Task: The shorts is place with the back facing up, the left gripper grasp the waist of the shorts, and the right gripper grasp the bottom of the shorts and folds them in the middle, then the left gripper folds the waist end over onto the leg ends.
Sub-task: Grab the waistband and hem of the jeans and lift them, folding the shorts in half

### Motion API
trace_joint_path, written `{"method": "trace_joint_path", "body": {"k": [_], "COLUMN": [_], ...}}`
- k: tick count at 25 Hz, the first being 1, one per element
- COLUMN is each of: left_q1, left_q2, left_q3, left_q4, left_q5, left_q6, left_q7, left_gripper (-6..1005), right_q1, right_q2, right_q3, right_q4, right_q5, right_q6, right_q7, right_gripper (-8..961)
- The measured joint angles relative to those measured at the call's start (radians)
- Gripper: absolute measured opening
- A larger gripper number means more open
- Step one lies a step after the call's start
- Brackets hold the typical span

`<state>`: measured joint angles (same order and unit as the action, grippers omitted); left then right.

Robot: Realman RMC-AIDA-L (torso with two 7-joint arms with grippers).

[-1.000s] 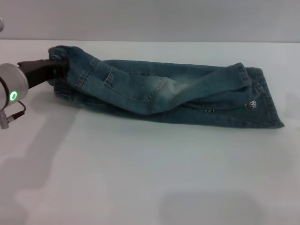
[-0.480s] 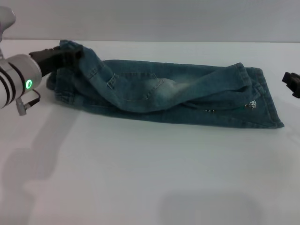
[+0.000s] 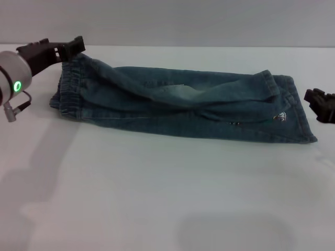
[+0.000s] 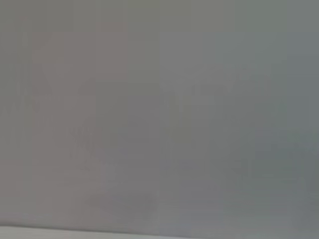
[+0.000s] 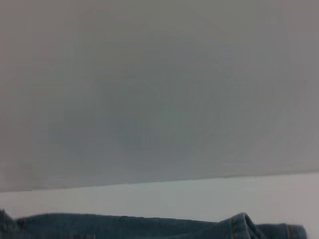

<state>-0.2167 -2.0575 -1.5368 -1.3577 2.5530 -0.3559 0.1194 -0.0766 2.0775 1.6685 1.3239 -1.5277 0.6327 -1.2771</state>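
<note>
The blue denim shorts [image 3: 178, 107] lie folded lengthwise on the white table, and a strip of the shorts [image 5: 149, 226] also shows in the right wrist view. Their ruffled waist [image 3: 69, 89] rests flat at the left. The leg hems [image 3: 299, 112] and a small embroidery [image 3: 281, 117] are at the right. My left gripper [image 3: 70, 48], with its green ring, hovers open just above and behind the waist, holding nothing. My right gripper [image 3: 319, 106] sits at the right edge, a little beyond the hems and apart from them. The left wrist view shows only grey wall.
The white table [image 3: 167, 198] stretches wide in front of the shorts. A grey wall [image 3: 209, 21] rises behind its far edge.
The left gripper let go of the waist and rose back to the left; the lifted waist dropped flat. The right gripper came in from the right edge toward the hems.
</note>
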Motion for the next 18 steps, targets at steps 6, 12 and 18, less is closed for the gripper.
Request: {"method": "trace_joint_path", "body": {"k": [6, 12, 18], "left_q1": [0.071, 0.111, 0.116], "left_q2": [0.0, -0.001, -0.001], "left_q3": [0.016, 0.044, 0.054], "left_q4": [-0.07, -0.096, -0.091], "left_q5": [-0.001, -0.004, -0.005], "left_q6": [-0.013, -0.025, -0.025], "left_q7": [0.01, 0.016, 0.014], "left_gripper": [833, 832, 830], "right_q1": [0.065, 0.189, 0.275], "right_q2": [-0.007, -0.006, 0.0], "right_q3": [0.029, 0.04, 0.016], "right_q4": [-0.157, -0.291, -0.344], "right_q5": [0.162, 0.146, 0.159], "right_q6": [0.068, 0.08, 0.135], "right_q7": [-0.184, -0.207, -0.195], "right_gripper": [78, 71, 23]}}
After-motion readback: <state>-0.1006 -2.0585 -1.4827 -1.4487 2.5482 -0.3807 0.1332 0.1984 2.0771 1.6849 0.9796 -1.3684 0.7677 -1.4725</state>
